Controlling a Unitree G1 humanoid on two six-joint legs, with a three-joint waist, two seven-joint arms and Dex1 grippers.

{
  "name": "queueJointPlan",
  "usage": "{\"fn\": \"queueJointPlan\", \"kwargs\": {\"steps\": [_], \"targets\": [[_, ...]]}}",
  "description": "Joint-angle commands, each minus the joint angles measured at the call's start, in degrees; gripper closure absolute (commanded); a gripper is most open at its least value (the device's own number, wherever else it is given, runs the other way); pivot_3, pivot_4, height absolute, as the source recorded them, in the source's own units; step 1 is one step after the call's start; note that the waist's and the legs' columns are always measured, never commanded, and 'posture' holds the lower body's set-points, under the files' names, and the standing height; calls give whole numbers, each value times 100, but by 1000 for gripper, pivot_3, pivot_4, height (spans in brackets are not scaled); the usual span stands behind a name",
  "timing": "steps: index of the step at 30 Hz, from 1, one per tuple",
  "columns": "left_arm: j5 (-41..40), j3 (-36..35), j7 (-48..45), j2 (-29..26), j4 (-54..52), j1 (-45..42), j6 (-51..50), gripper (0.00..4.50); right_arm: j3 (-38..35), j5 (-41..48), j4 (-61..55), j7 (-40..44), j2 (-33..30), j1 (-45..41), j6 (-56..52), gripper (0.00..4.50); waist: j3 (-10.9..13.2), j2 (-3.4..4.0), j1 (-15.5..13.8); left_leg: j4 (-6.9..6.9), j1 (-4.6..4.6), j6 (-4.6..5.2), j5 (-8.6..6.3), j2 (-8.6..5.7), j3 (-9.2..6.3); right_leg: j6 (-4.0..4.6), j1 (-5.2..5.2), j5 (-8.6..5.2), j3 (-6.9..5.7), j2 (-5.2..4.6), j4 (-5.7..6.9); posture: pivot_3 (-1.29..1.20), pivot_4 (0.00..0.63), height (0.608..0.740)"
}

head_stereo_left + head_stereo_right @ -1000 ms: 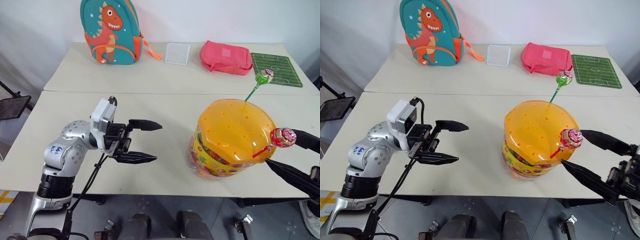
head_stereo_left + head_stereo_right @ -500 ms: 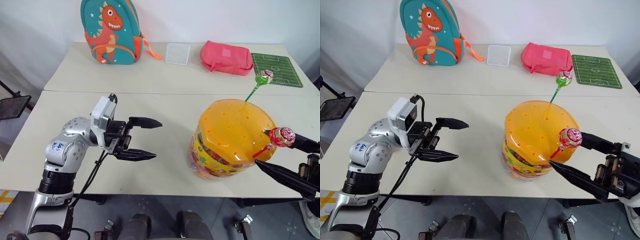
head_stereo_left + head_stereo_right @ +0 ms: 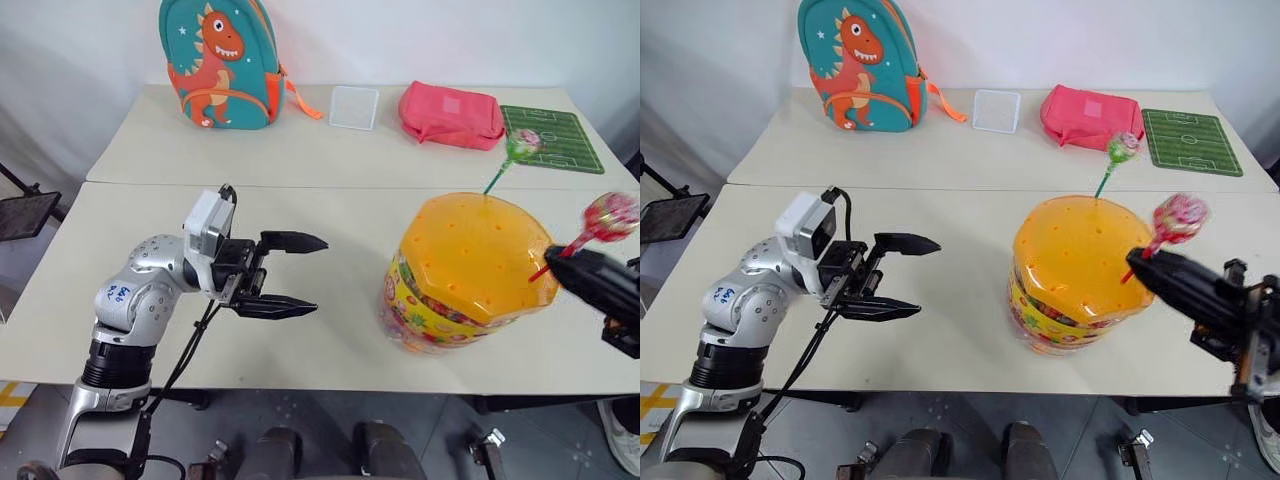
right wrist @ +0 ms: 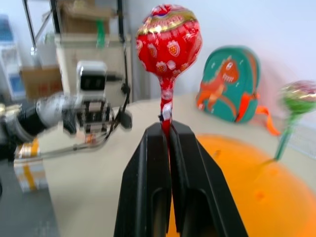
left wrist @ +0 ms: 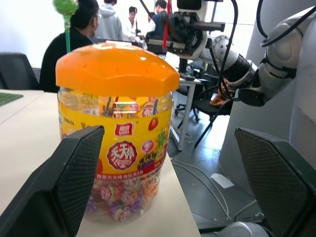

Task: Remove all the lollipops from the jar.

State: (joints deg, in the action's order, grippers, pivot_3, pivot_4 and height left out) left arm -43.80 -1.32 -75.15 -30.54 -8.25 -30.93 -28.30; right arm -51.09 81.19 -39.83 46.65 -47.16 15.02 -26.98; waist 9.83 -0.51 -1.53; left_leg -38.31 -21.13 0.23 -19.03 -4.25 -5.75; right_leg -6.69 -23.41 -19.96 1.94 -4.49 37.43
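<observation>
My R gripper (image 4: 167, 129) has clamped the red lollipop (image 4: 168, 40) by its stick and lifted it clear of the jar (image 3: 467, 270), now just to the right of it. Green lollipop (image 3: 1121, 150) stands in the lid. R wrist cam shows the pinch; L gripper (image 3: 303, 273) wide, empty.

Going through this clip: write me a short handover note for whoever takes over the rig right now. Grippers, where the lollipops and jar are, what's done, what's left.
Right gripper: shut on the stick of the red lollipop, which is pulled clear of the orange lid and held up beside it.
Left gripper: open, empty, hovering over the table, apart from the jar.
Green lollipop: standing upright in a hole at the far side of the lid.
Done: red lollipop is out of the jar.
Left: set the red one down, then pull the green one.
</observation>
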Motion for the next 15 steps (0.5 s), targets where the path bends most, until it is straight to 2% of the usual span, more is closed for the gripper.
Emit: {"fn": "queueJointPlan", "kwargs": {"steps": [1,4,7,11,15], "targets": [[-35,-33,-93,-36,-273,-70,162,0,-525,877,321,-649,-165,-114,-110,4456,0,0,-7,0,-1,0,0,0,0,0,0,0,-1,-1,0,0,150,740],[247,84,-129,-93,-403,-47,432,0,-870,902,955,-1149,-295,-211,-177,4456,0,-1,-4,-2,-3,0,0,0,0,0,1,0,-1,-1,-2,0,150,740],[1034,473,-508,-588,-587,151,1009,0,-1095,-807,2257,-1114,-913,384,-528,4456,0,-1,-11,-1,-3,1,0,-3,4,0,1,0,0,-2,-4,0,150,740],[1006,490,-252,-722,-765,383,817,0,-431,-2631,3087,-1593,-1584,871,-830,4456,-1,1,0,17,-3,5,0,-3,10,0,0,0,8,1,-23,0,150,740],[894,413,-22,-783,-1122,719,656,0,202,-3314,3540,-1366,-1708,599,-932,4456,1,7,40,17,-9,5,1,2,14,0,-7,0,10,4,-24,0,150,740]]}}
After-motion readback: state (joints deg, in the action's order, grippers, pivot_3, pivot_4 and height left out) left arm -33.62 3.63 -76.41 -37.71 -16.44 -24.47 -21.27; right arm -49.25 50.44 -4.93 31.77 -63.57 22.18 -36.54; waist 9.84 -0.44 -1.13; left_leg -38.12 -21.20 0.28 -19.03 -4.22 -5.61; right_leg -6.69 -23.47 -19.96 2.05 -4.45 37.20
